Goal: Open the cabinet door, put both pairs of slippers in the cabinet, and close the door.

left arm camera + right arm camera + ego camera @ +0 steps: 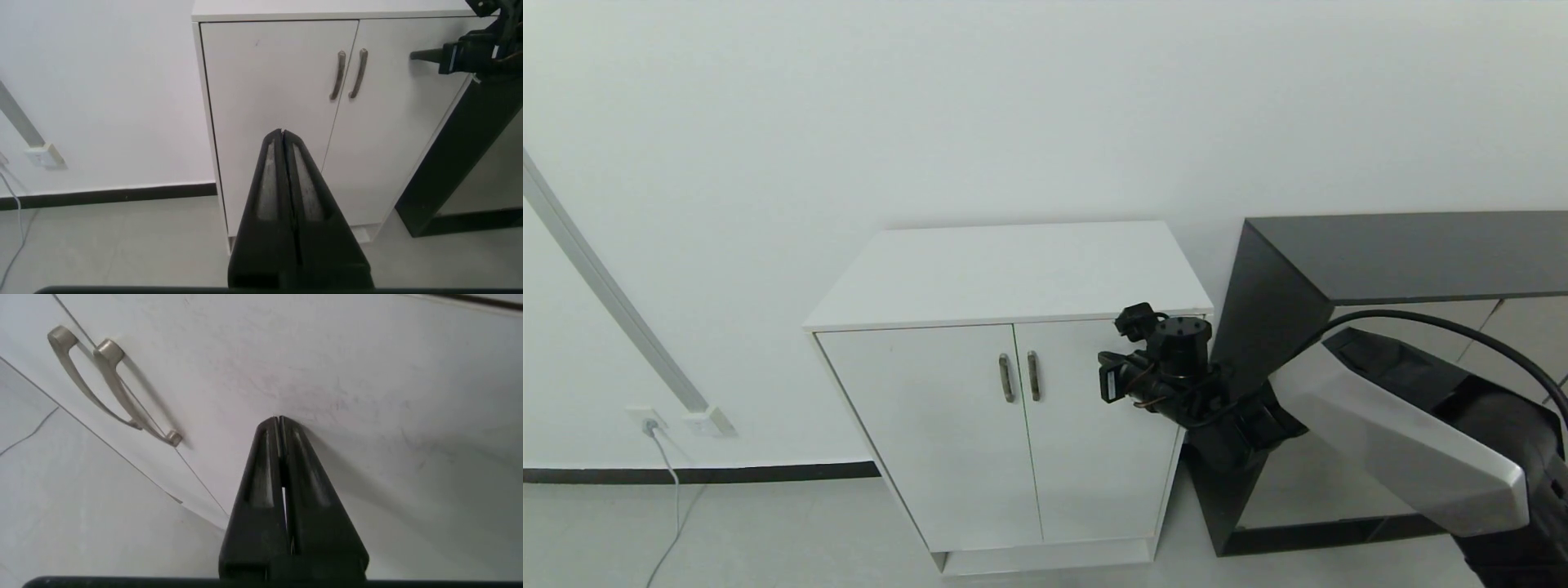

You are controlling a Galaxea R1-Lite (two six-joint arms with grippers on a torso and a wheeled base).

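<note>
The white cabinet (1013, 278) is standing on the floor (768, 531) against the wall, with both doors shut. Its two metal handles (1007, 377) (1033, 376) are sitting side by side at the middle seam.

The right claw (280, 420) is hovering in front of the right door (1094, 474), up near that door's top outer corner and off to the side of the handles. Its fingers are pressed together. Whether the tip is touching the panel is unclear.

The left claw (282, 132) is also pressed together and holding nothing. It is hanging well back from the cabinet, facing the left door (278, 98).

A dark sideboard (1380, 253) is crowding the cabinet's right side, just beside it. Along the floor's back edge to the left, a cable (674, 490) is trailing down from a wall socket (645, 420).
</note>
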